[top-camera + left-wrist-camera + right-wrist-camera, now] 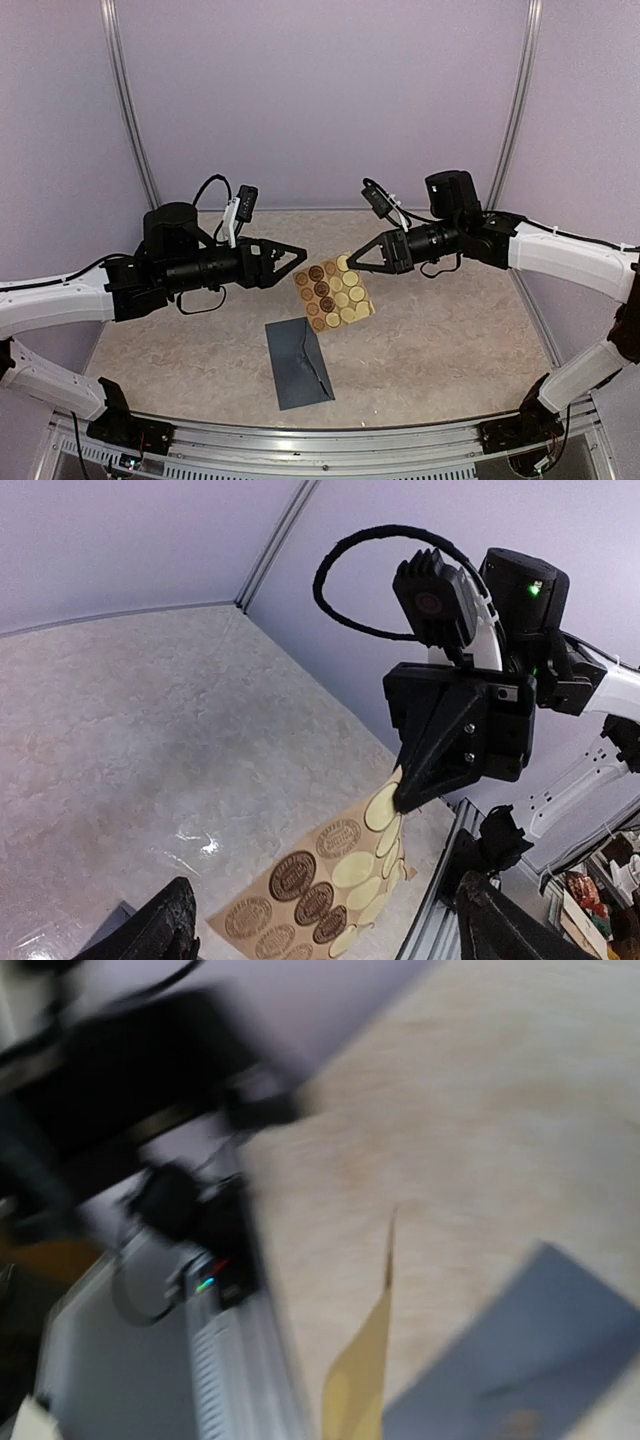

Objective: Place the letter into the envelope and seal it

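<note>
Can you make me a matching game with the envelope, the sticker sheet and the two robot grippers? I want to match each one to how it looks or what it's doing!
Things:
1. envelope
2. sticker sheet
3. left gripper
4. right gripper

Looks or states:
A. open, holding nothing
B. tan, pinched at one corner
C. blue-grey, lying flat on the table
D. shut on a paper corner

Right pairs: 1-C, 2-B, 3-A, 4-D
</note>
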